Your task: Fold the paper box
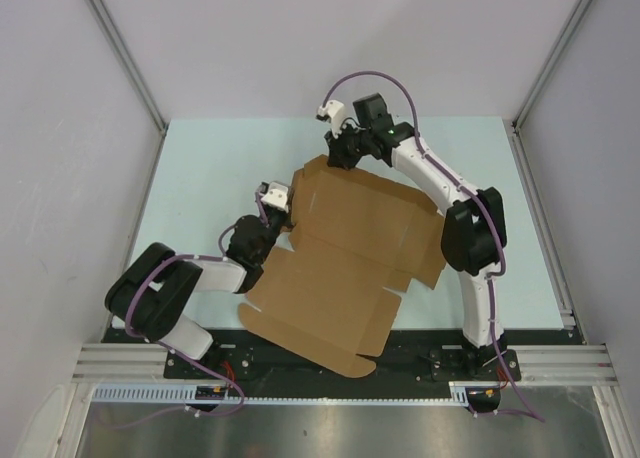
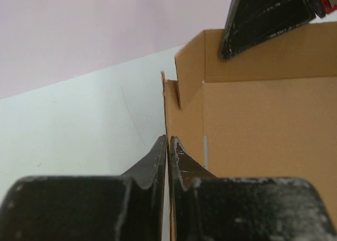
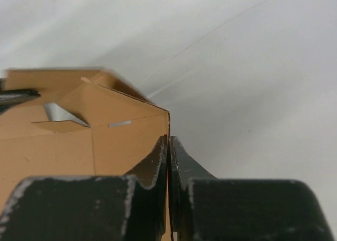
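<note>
The paper box [image 1: 350, 248] is seen near the middle of the table [image 1: 200, 178], brown and unprinted, partly folded. Low walls are raised along its far and left sides. A wide flat flap is laid out toward the near edge, with its near corner overhanging the black base strip [image 1: 420, 358] between the arm mounts. A smaller flap is spread flat on the right, just beside the right arm's elbow. Creases and a few slots are visible on the main panel.

The left gripper [image 1: 280, 210] is set at the box's left wall. In the left wrist view it [image 2: 168, 142] is shown pinched nearly closed, with the thin top edge of the upright cardboard wall caught between the fingers. An inside corner of the box [image 2: 263, 130] is seen beyond, with a raised wall behind it.

The right gripper [image 1: 340, 156] is set at the far-left corner of the box. In the right wrist view it [image 3: 169, 141] is likewise clamped tight, with the cardboard wall's edge held between the fingers and the folded corner [image 3: 79, 141] spread to the left. A dark finger of it is also caught at the top right of the left wrist view, over the far wall.

Purple cables [image 1: 370, 76] are looped over both arms.
</note>
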`<state>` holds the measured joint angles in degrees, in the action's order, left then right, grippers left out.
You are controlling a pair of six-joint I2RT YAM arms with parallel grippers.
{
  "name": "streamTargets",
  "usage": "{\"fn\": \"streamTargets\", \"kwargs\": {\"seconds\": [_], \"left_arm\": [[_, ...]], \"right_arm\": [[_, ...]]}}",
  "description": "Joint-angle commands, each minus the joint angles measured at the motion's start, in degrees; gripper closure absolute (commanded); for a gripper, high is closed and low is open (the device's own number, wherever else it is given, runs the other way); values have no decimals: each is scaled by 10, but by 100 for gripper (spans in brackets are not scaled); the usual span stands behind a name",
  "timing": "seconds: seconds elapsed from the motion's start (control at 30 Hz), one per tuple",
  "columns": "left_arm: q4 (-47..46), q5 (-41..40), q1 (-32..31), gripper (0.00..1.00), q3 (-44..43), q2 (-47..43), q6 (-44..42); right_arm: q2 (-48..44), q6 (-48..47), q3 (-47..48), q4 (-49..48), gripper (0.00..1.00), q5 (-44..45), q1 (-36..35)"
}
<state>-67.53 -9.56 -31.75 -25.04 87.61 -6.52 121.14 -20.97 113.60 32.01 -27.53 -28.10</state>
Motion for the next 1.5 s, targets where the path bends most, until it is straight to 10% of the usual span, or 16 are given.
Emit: {"fn": "streamTargets", "kwargs": {"seconds": [0.0,0.23,0.4,0.93,1.47], "left_arm": [[-10,-38,-2,85,-8,-29,-11],[83,-81,-2,44,-32,-65,-1],[139,-136,-2,35,-39,-109,7],[300,-274,5,27,-81,-159,142],[542,-228,34,31,-118,-54,370]], "right_arm": [[-39,-18,-31,-24,100,84,-14],[-93,-50,-115,-72,100,214,-66],[-127,-71,-192,-127,100,347,-113],[-176,-244,-291,-358,100,686,-194],[-197,-259,-293,-323,100,701,-242]]}}
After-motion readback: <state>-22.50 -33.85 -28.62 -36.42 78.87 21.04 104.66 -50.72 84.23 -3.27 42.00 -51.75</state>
